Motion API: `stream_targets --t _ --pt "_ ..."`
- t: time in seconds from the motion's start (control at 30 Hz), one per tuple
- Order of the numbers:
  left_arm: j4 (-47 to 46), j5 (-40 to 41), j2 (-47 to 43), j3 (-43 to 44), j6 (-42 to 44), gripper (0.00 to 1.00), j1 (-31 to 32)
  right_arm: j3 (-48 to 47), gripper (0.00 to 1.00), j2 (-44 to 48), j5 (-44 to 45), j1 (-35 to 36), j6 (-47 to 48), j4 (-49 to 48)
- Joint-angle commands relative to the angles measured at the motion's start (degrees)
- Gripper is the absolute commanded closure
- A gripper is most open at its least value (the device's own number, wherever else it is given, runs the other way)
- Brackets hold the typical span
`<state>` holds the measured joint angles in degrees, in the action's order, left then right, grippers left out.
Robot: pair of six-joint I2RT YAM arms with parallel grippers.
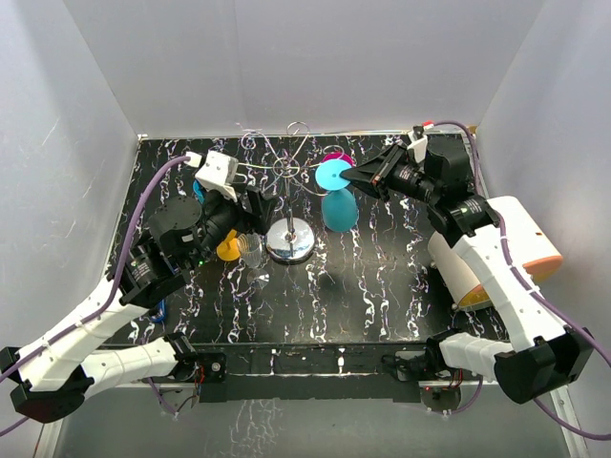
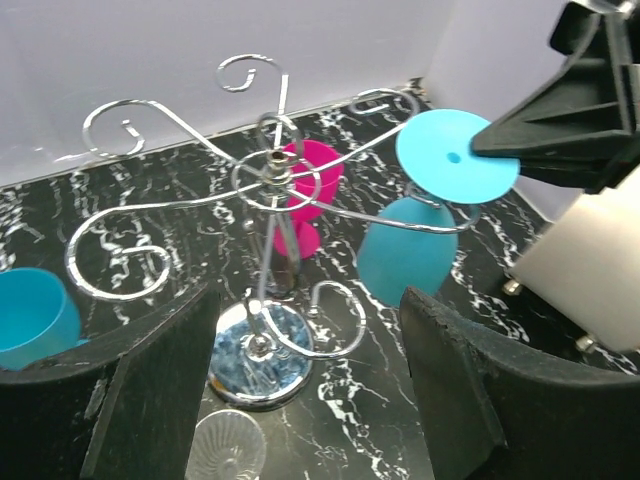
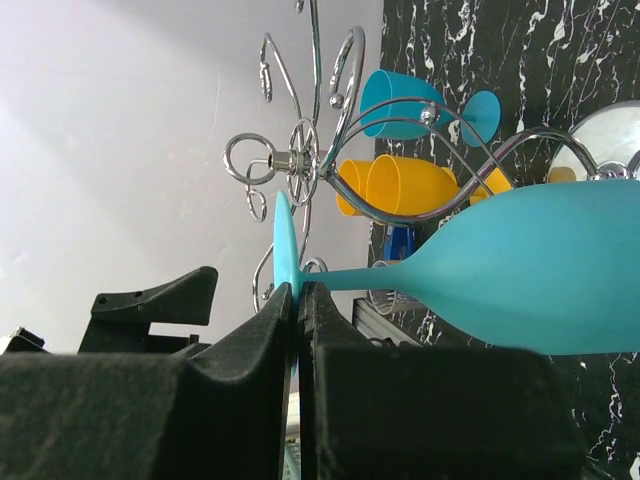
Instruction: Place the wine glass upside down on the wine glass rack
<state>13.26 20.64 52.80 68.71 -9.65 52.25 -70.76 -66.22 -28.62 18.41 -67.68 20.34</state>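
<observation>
Wine glass foot in right end effector

- Wine glass — opaque teal, with a round flat foot, thin stem and deep bowl. It hangs upside down, foot on top and mouth toward the table, roughly upright. It sits at 3 o'clock from the rack's pole, under one scroll arm. The right gripper pinches the foot's rim. Whether the foot rests on the wire is unclear.
- Rack — silver wire. Curled scroll arms fan out from a hub atop a thin pole, which stands upright on a shiny chrome dome base near the table's middle, slightly toward 12 o'clock.
</observation>
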Motion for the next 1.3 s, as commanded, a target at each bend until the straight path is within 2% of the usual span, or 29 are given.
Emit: stream_targets --t 0.0,0.67,1.27 --pt "1.0 9.2 -1.8 1.2 0.2 0.29 0.1 -3.6 1.00 -1.0 -2.7 0.3 -0.8 -5.8" --pt "1.4 11.0 -5.2 -0.9 -0.4 0.28 0.0 -5.1 1.00 -5.3 -7.2 5.8 -3.3 -10.9" --pt "1.4 10.1 -5.9 -1.7 -1.2 0.27 0.1 -2.4 1.00 0.6 -5.2 6.0 -3.1 -6.1"
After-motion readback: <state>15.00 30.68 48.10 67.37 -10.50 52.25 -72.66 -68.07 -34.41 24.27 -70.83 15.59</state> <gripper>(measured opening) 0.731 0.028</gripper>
